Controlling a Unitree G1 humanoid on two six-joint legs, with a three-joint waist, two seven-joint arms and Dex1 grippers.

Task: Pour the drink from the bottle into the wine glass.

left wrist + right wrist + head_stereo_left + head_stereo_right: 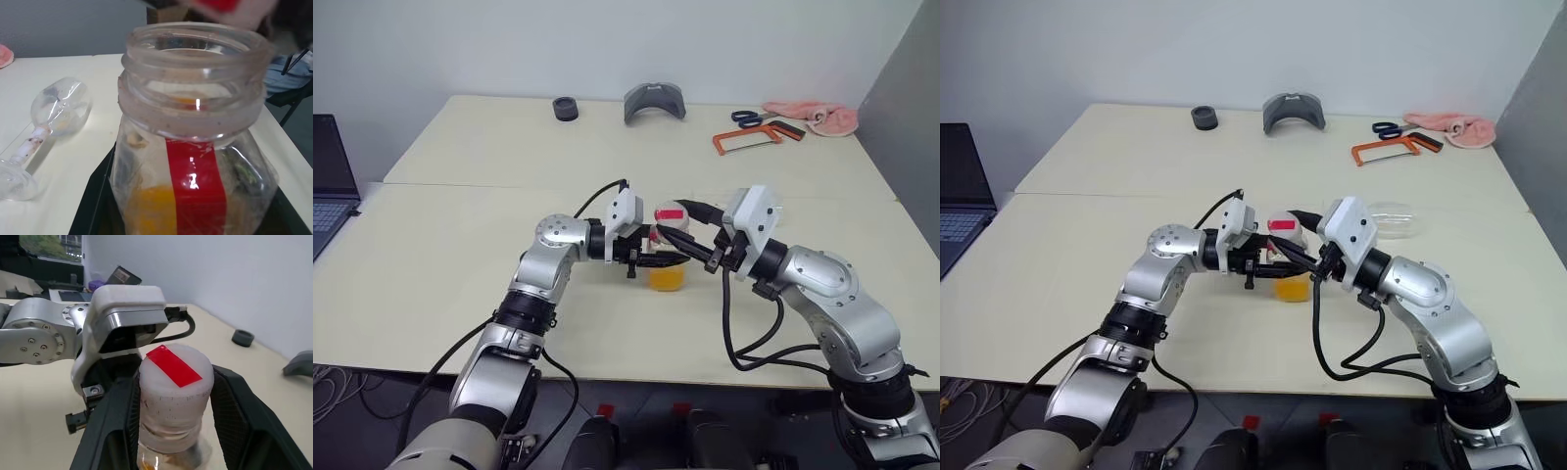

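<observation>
Both arms meet over the near middle of the pale table (460, 294), and the bottle (668, 266) stands upright on it right between them, its lower part glowing with the orange drink (667, 278). The left hand (658, 258) reaches in from the left, its black fingers clamped tight on the bottle's body, the red label stripe facing its wrist camera. The right hand (173, 401) comes in from the right, higher up, with one black finger on each side of the white cap (175, 382) with its red patch; the fingers sit close against the cap, though whether they truly pinch it I cannot tell. In the left wrist view the bottle's wide threaded mouth looks bare, with the cap a blur just above the rim, while the right wrist view shows the cap sitting over the neck, so how far off it is I cannot say. The wine glass (1393, 217) lies on its side on the table just beyond and to the right of the bottle, behind the right wrist, apart from both hands. Along the far edge rest a small black ring (566, 108), a grey curved piece (655, 102), an orange-framed hacksaw (744, 141), blue-handled scissors (746, 117) and a pink cloth (818, 116); a laptop (328, 181) sits off to the far left.
</observation>
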